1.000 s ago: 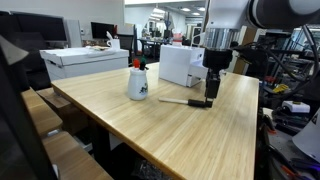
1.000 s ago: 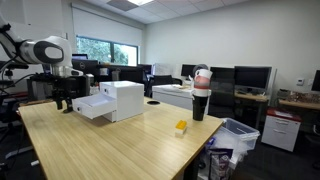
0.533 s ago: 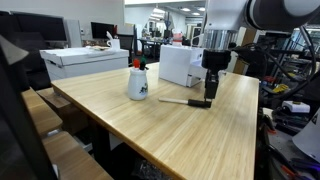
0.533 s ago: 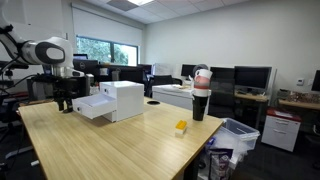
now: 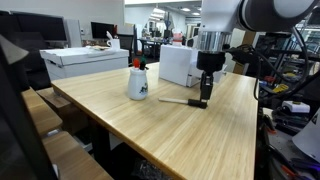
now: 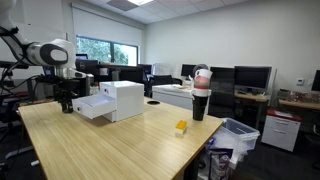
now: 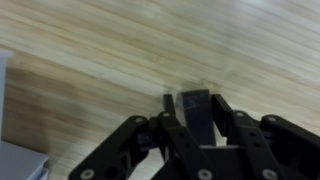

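Observation:
A slim tool with a pale handle and a black end lies flat on the wooden table. My gripper points straight down over that black end, close to the tabletop. In the wrist view the black end sits between the two fingers of the gripper. The jaws stand narrow around it, with a sliver of table still showing on one side. In an exterior view the gripper hangs beside a white box, and the tool is hidden there.
A white jar with markers in it stands left of the tool, a white box behind it. A small yellow block and a dark cup stack sit toward another table edge. Office desks and monitors surround the table.
The jaws have narrowed around the tool's black end. The arm has shifted slightly sideways over it while staying low above the table.

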Controlling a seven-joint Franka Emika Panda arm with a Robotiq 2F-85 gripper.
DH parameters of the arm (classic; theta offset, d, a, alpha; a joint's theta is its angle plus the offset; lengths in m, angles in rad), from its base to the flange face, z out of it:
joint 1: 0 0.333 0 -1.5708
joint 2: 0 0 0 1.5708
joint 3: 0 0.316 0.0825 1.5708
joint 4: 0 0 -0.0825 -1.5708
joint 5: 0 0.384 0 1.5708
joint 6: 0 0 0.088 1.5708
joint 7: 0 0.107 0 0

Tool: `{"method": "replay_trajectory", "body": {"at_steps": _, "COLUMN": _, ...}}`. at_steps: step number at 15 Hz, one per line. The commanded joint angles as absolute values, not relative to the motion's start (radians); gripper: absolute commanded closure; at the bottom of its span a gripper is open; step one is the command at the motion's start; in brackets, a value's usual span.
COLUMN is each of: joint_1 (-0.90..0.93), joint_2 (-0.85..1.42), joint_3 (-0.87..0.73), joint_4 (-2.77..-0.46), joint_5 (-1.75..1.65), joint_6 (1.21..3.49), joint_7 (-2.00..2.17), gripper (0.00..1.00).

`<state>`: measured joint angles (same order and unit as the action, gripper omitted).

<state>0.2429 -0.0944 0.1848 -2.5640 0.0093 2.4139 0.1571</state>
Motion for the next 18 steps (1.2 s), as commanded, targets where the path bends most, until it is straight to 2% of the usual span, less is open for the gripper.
{"method": "replay_trajectory", "body": {"at_steps": 1, "joint_1": 0.232, "joint_2": -0.068, "joint_3": 0.192, "joint_4": -2.541, "joint_5": 0.039, "joint_6": 2.401, "joint_7": 0.116, "gripper": 0.85}}
{"method": "replay_trajectory", "body": {"at_steps": 2, "joint_1": 0.233, "joint_2": -0.069, "joint_3": 0.192, "joint_4": -2.536, "joint_5": 0.048, "joint_6": 2.395, "joint_7": 0.117, "gripper": 0.91}}
{"method": "replay_trajectory", "body": {"at_steps": 4, "joint_1": 0.233, "joint_2": -0.071, "joint_3": 0.193, "joint_4": -2.533, "joint_5": 0.063, "joint_6": 2.390, "joint_7": 0.121, "gripper": 0.94}}
{"method": "replay_trajectory", "body": {"at_steps": 7, "joint_1": 0.238, "joint_2": -0.080, "joint_3": 0.196, "joint_4": -2.513, "joint_5": 0.086, "joint_6": 2.330, "joint_7": 0.116, "gripper": 0.93}}
{"method": "replay_trajectory", "body": {"at_steps": 9, "joint_1": 0.241, "joint_2": -0.099, "joint_3": 0.203, "joint_4": -2.477, "joint_5": 0.091, "joint_6": 2.217, "joint_7": 0.134, "gripper": 0.94}}
{"method": "replay_trajectory", "body": {"at_steps": 10, "joint_1": 0.242, "joint_2": -0.103, "joint_3": 0.207, "joint_4": -2.455, "joint_5": 0.093, "joint_6": 2.157, "joint_7": 0.134, "gripper": 0.98}}
{"method": "replay_trajectory", "body": {"at_steps": 13, "joint_1": 0.256, "joint_2": -0.119, "joint_3": 0.237, "joint_4": -2.312, "joint_5": 0.067, "joint_6": 1.878, "joint_7": 0.184, "gripper": 0.95}}
{"method": "replay_trajectory", "body": {"at_steps": 18, "joint_1": 0.259, "joint_2": -0.091, "joint_3": 0.269, "joint_4": -2.098, "joint_5": 0.050, "joint_6": 1.585, "joint_7": 0.226, "gripper": 0.95}}
